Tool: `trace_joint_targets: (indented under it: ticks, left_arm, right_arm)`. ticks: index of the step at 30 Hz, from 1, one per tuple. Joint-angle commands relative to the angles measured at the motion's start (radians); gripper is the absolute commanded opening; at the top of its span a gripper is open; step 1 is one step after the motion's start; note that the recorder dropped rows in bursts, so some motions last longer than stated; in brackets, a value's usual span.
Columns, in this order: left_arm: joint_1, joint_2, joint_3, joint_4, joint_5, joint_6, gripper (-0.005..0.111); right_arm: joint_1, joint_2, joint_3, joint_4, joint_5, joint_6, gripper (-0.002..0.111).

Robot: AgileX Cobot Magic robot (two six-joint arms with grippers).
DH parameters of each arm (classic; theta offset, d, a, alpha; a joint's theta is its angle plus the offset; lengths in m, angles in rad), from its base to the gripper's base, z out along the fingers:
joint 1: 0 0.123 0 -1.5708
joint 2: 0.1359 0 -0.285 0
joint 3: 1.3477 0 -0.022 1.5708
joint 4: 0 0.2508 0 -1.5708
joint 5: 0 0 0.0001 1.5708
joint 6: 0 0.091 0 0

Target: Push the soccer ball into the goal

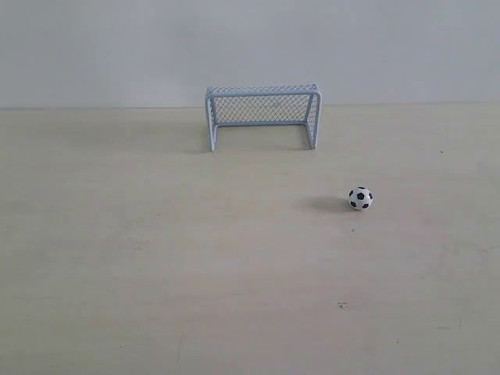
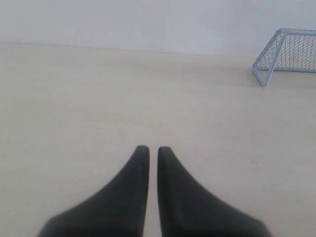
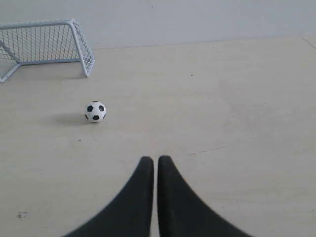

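Pale cream table [image 1: 156, 258], matte, with a plain light-grey wall [image 1: 94, 47] behind it. Left fingers [image 2: 138, 168]: two black tapered tips, drawn together with only a thin slit between them, nothing held, hanging over bare table. Right fingers [image 3: 144, 173]: the same black pair, likewise closed to a hairline gap, gripping nothing, also over bare table. Soccer ball [image 3: 95, 111]: white with black patches. It rests on the table ahead of the right fingers and off to one side of their line, well apart from them, with a soft shadow beside it. In the exterior view the ball [image 1: 360, 198] sits right of centre, nearer the camera than the goal and outside the line of its right post, well clear of the mouth. Goal [image 1: 262, 94]: pale blue-white tube frame with fine mesh. It stands upright at the far side of the table near the wall, its mouth facing the exterior camera. From the right wrist, the goal [image 3: 79, 44] lies beyond the ball, with one post and part of the crossbar showing. From the left wrist, only a corner of the goal [image 2: 272, 57] shows, frame and netting, far from the left fingers. One small dark mark [image 1: 341, 305] sits on the near table, apart from the ball.
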Motion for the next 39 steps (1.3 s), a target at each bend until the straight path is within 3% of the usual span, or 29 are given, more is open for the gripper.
trace_joint_targets:
  ticks: [1, 33, 39]
  left_arm:
    - [0.002, -0.002, -0.004, 0.001, -0.011, -0.005, 0.006]
    - [0.002, -0.002, -0.004, 0.001, -0.011, -0.005, 0.006]
    - [0.002, -0.002, -0.004, 0.001, -0.011, -0.005, 0.006]
  right_arm:
    - [-0.003, -0.005, 0.0, -0.007, -0.005, -0.002, 0.0]
    - [-0.003, -0.005, 0.0, -0.001, -0.013, -0.002, 0.0]
    - [-0.003, -0.005, -0.159, 0.046, -0.013, -0.002, 0.0]
